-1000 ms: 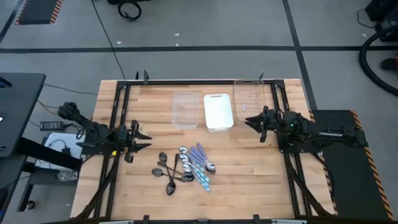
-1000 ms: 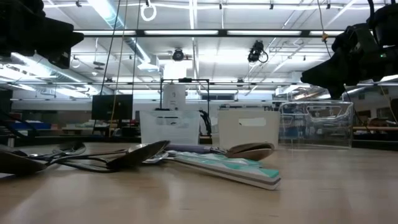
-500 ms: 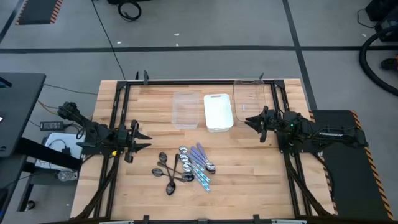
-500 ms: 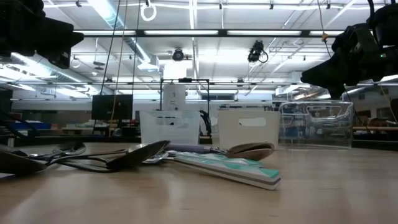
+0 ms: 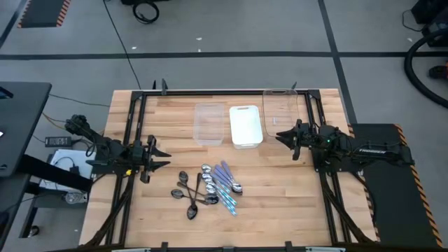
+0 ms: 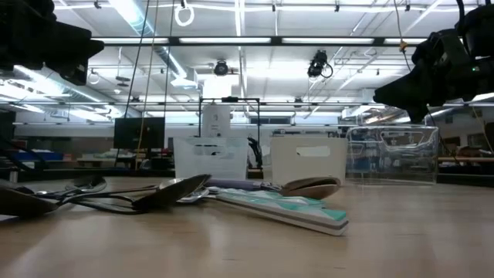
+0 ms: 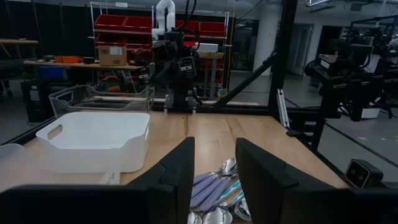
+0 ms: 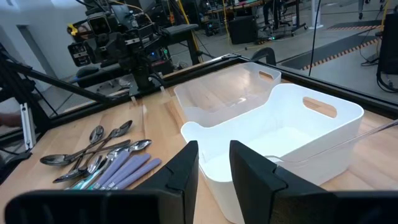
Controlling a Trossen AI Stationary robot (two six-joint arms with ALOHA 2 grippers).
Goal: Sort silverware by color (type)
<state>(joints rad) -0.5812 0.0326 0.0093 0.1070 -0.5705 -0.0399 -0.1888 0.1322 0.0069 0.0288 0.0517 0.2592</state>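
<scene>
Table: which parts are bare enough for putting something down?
Bare wood lies between the spoon pile and the right gripper, and along the table's near edge. It is crowded at the pile and around the three trays.

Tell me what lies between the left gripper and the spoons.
Only bare wood tabletop lies between the left gripper and the spoons, as the high view shows.

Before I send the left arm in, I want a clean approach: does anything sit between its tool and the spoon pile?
Nothing visible does. The left tool waits open at the table's left side, and only bare wood lies between it and the spoon pile. The trays stand farther back, off that path. The right tool waits beside them.
</scene>
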